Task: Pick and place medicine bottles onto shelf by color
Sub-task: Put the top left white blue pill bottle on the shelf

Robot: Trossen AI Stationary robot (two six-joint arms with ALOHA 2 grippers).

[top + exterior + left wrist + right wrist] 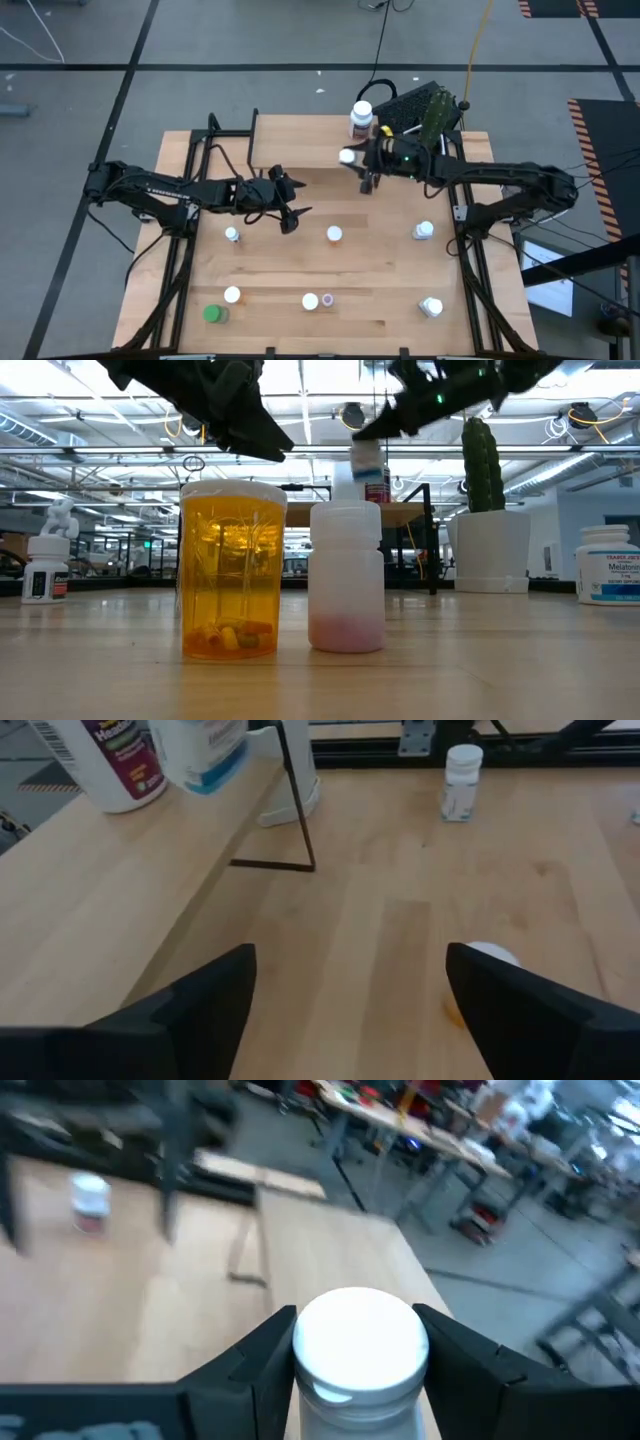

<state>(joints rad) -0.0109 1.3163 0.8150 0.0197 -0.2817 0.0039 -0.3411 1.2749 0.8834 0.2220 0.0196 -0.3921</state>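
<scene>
My right gripper (352, 160) is shut on a white medicine bottle (347, 156) with a blue label (368, 460), holding it at the front edge of the shelf (300, 140). Its white cap (360, 1345) fills the gap between the fingers. A white-capped bottle with a purple label (361, 118) stands on the shelf just behind. My left gripper (291, 212) hangs open and empty over the table, left of an orange bottle (334, 234) whose white cap (487, 956) shows by one finger.
Loose bottles stand on the table: white ones (232, 234) (424, 230) (431, 306) (310, 300), an orange one (232, 295), a green one (213, 314) and a tiny purple one (327, 299). A potted cactus (488, 510) stands at the back right.
</scene>
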